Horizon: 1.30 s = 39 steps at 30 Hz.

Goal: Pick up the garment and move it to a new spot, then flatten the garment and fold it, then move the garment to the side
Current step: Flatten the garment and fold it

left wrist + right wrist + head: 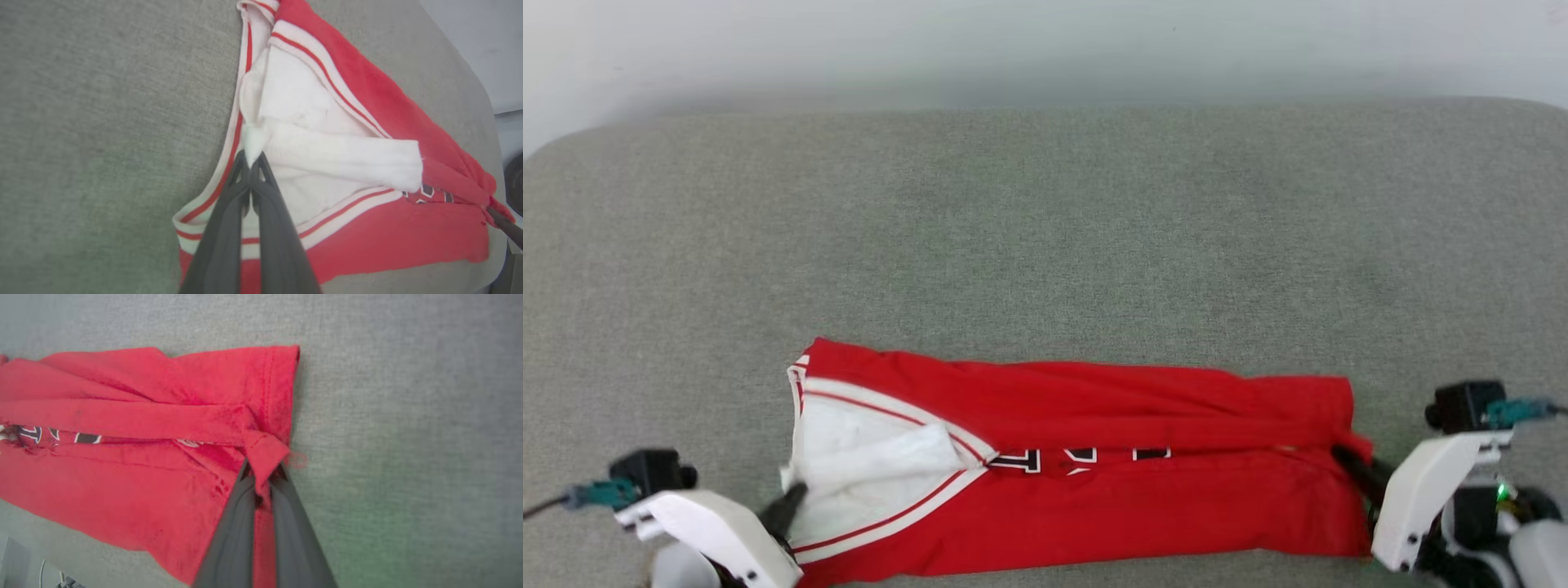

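The garment [1094, 490] is a red jersey with white sleeves and striped trim, lying as a long folded band near the front of the grey surface. Black-and-white lettering peeks out along its middle fold. My left gripper [792, 496] is shut on a white sleeve corner at the garment's left end; the left wrist view shows the pinched white fabric [254, 141] rising from my left gripper [250, 159]. At the right end my right gripper [1343, 456] is shut on a red hem corner, and in the right wrist view the folded hem [265, 451] sits in my right gripper [261, 473].
The grey fabric-covered surface [1045, 229] stretches wide behind the garment, with rounded far corners and a pale wall beyond. Its front edge runs just below the garment, close to both wrists.
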### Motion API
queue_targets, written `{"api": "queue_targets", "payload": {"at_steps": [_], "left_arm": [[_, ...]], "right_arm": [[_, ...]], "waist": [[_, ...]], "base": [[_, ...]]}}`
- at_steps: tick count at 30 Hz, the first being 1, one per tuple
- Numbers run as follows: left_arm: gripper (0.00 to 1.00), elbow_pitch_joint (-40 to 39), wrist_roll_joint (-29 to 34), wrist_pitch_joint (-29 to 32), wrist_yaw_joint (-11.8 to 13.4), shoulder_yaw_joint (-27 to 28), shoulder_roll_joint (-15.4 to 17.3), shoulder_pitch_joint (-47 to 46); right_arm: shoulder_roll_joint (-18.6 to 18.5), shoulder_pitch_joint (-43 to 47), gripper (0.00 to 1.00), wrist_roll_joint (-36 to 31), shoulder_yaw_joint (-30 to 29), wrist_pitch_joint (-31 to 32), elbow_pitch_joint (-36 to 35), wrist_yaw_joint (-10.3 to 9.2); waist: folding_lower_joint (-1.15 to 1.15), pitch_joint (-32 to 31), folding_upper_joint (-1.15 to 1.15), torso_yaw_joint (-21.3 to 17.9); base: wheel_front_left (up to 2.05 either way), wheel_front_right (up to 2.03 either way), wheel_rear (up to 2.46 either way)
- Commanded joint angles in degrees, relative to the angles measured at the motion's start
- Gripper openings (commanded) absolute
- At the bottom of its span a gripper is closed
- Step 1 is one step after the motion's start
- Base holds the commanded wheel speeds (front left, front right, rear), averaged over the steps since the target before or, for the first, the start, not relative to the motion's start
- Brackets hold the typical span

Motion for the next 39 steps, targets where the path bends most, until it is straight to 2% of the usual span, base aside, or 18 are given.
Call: {"api": "queue_targets", "payload": {"at_steps": [1, 2, 3, 4, 5, 10, 15, 19, 28, 33, 39], "left_arm": [[0.00, 1.0, -0.1, -0.2, -0.2, -0.3, -0.4, 0.7], [0.08, 1.9, -0.1, -0.5, -0.6, -0.8, -1.0, 0.7], [0.31, 2.9, -0.4, -0.9, -0.8, -1.0, -1.7, 0.7], [0.60, 4.3, -0.2, -1.7, -1.0, -0.9, -2.1, 0.5], [1.00, 5.6, 0.0, -2.5, -1.3, -0.9, -2.3, 0.2], [1.00, 8.3, 3.5, -9.2, -1.3, -0.5, -2.6, -0.3], [1.00, 4.1, 9.3, -16.3, 0.7, -1.4, -3.1, -1.7], [1.00, -0.5, 14.5, -20.4, 2.7, -3.3, -3.6, -2.3], [1.00, -8.3, 26.4, -30.5, 7.1, -8.2, -5.3, -2.9], [1.00, -10.6, 29.7, -34.0, 8.5, -10.1, -6.3, -1.8], [1.00, -12.9, 32.2, -35.2, 8.9, -12.2, -6.5, -2.1]], "right_arm": [[0.7, 1.2, 0.88, -0.1, 0.0, -1.1, 0.5, -0.04], [1.1, 1.7, 1.00, -0.2, -0.2, -2.4, 1.1, -0.04], [1.5, 2.7, 1.00, -0.2, 0.1, -3.1, 2.0, -0.04], [1.9, 3.4, 1.00, -0.2, 0.5, -4.0, 2.9, -0.06], [2.3, 3.8, 1.00, -0.2, 0.7, -5.2, 3.5, -0.08], [2.5, 4.2, 1.00, -0.8, 0.5, -12.2, 3.2, -0.07], [1.4, 5.1, 1.00, -1.6, -1.9, -15.7, -2.8, -0.03], [0.5, 6.4, 1.00, -2.6, -6.2, -11.6, -7.6, -0.03], [-0.8, 6.7, 1.00, -4.1, -15.6, 4.6, -13.2, -0.03], [0.3, 8.1, 1.00, -4.7, -17.4, 11.8, -13.0, -0.03], [2.9, 8.1, 1.00, -3.8, -18.5, 13.1, -8.9, -0.03]], "waist": [[0.01, 0.0, 0.00, 0.0], [0.01, 0.0, 0.00, 0.0], [0.01, 0.0, 0.00, -0.1], [0.01, 0.0, 0.00, -0.1], [0.01, -0.1, 0.00, -0.2], [0.01, -0.9, 0.00, -1.2], [0.01, -2.4, 0.00, -1.6], [0.01, -3.6, 0.00, -1.8], [0.01, -5.8, 0.00, -0.5], [0.01, -5.8, 0.00, 2.2], [0.01, -4.3, 0.00, 6.6]], "base": [[0.00, 0.00, 0.00], [0.00, 0.00, 0.00], [0.00, 0.00, 0.00], [0.00, 0.00, 0.00], [0.00, 0.00, 0.00], [0.00, 0.00, 0.00], [0.00, 0.00, 0.00], [0.00, 0.00, 0.00], [0.00, 0.00, 0.00], [0.00, 0.00, 0.00], [0.00, 0.00, 0.00]]}}
